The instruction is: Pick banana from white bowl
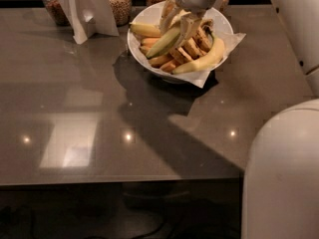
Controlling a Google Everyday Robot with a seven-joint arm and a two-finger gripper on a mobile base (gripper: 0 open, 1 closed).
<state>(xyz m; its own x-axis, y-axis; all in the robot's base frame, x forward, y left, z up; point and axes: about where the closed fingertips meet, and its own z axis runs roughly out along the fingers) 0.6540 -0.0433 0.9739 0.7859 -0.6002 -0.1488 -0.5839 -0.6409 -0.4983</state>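
Gripper (178, 31) down in white bowl (130, 43), far side of grey table (99, 108). Fingers (167, 17) closed in on upper end of banana (160, 45), one either side, touching skin. Banana tilted, lower tip pointing left over shorter spotted bananas (182, 54). Curved pale banana (207, 61) along near-right rim. Paper corner (234, 36) over rim. Grain jars (119, 1) behind bowl.
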